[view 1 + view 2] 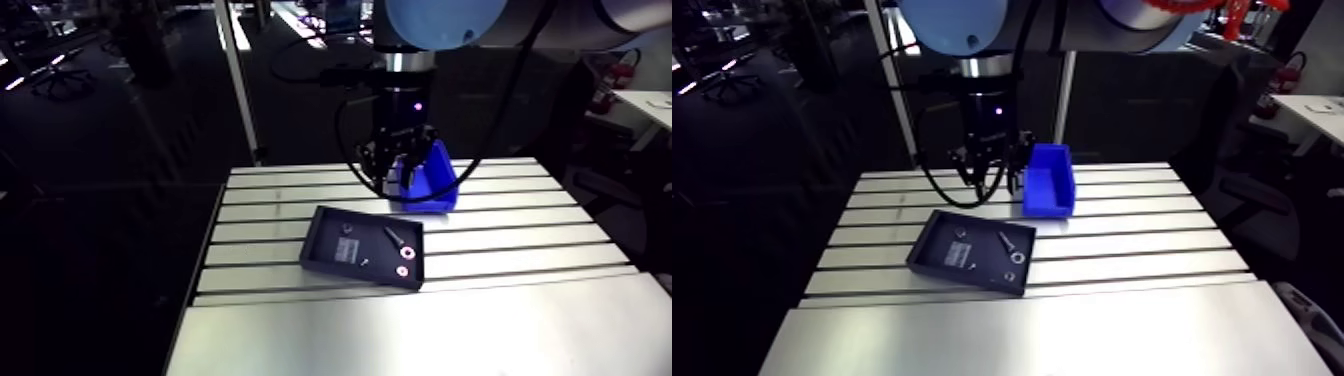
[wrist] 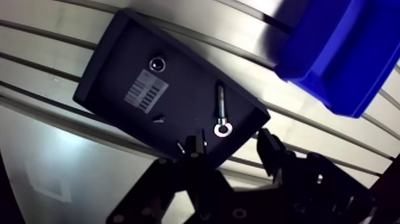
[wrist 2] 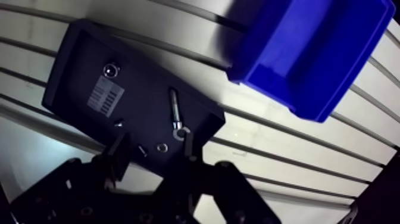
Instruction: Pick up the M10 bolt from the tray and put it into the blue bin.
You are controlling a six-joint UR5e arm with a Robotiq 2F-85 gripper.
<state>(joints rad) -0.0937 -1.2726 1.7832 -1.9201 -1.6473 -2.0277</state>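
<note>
The desk point(image 1: 520, 300) is wide and has long grooves. A black tray point(image 1: 325, 240) lies on it a bit crooked, near the middle. There is lots of bare desk to the left of the tray, in front of it and to its right. So the tray is far from every desk edge.

A white sticker point(image 2: 146, 88) with stripes lies in the left half of the tray. A round nut point(image 2: 157, 63) sits near it, by the tray's far wall. The bolt point(image 2: 221, 104) lies flat in the right half of the tray, with one end close to the far wall. A small ring point(image 2: 222, 129) sits just beside one end of the bolt. I cannot tell if they touch.

The blue bin point(image 1: 1050, 180) stands behind the tray's far right corner. It is close but not touching, with a strip of bare desk between them. Its open top faces up.

The claw point(image 2: 231, 146) hangs in the air above the right part of the tray, in front of the bin. Its two fingers are apart and hold nothing.

The arm view shows most of the desk, with the claw hanging clear of the tray. In its left eye the claw covers part of the bin. In its right eye the bin shows whole. The wrist view shows the sticker's stripes and a tiny metal bit point(image 2: 158, 119) near the sticker. It shows only part of the bin.
</note>
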